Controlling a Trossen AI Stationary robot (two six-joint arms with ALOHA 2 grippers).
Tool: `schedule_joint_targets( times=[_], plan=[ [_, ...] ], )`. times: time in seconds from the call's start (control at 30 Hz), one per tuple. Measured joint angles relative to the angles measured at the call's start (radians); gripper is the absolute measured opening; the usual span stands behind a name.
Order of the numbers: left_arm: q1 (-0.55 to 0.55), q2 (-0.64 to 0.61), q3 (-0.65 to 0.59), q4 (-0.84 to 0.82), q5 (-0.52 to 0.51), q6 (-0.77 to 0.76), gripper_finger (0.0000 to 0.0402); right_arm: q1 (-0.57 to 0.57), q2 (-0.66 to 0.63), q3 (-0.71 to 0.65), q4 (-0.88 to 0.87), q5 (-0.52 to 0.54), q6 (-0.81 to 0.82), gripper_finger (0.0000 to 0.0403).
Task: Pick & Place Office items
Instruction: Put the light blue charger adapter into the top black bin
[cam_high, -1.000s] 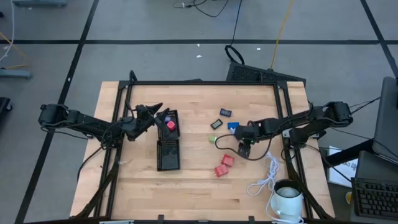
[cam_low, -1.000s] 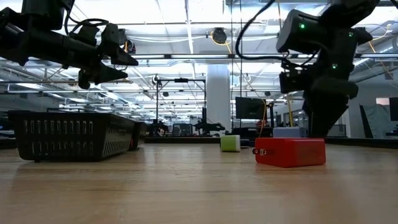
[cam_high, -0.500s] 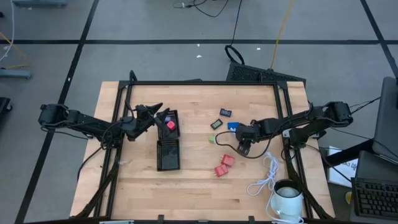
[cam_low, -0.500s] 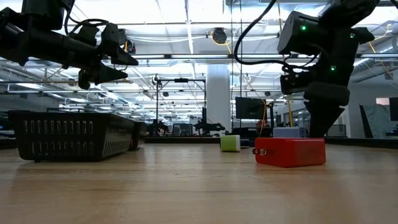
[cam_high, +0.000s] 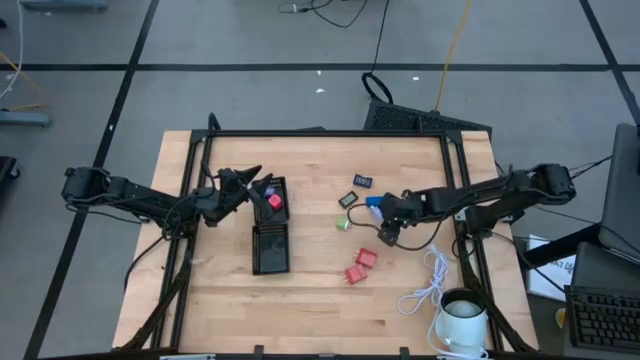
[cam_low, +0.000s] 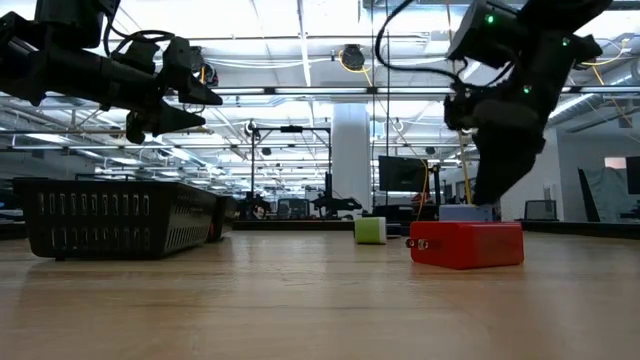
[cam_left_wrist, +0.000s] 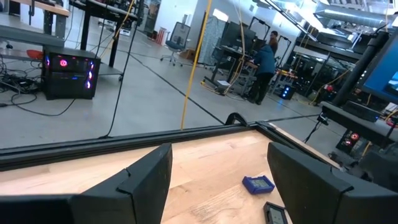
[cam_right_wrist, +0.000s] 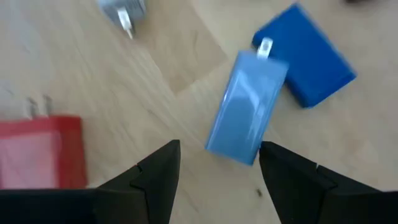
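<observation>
right gripper (cam_right_wrist: 217, 171) fingers apart, over light-blue block (cam_right_wrist: 247, 106) | left gripper (cam_left_wrist: 217, 180) apart, empty, above black tray (cam_high: 270, 248) | block looks small, hard, light, maybe slippery; pinch its long sides

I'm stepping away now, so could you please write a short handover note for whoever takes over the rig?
Left claw: open, empty, hovering over the black tray.
Right claw: open, empty, above the light blue block beside the blue block.
Done: a red piece lies in the tray.
Left: two red blocks, green block, two dark pieces and both blues, all on the table.
</observation>
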Motion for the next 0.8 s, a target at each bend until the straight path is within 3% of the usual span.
schedule_joint_targets(
  times=[0.17, 0.33, 0.8],
  plan=[
    [0.000, 0.000, 0.000, 0.000, 0.000, 0.006, 0.0267, -0.030, -0.026, 0.000, 0.067, 0.016, -0.066, 0.0210],
    [0.000, 0.000, 0.000, 0.000, 0.000, 0.005, 0.0267, -0.074, 0.033, 0.003, 0.129, -0.057, -0.108, 0.0210],
    [0.001, 0.000, 0.000, 0.000, 0.000, 0.000, 0.0267, -0.133, 0.070, 0.000, 0.189, -0.010, -0.173, 0.0210]
  ],
)
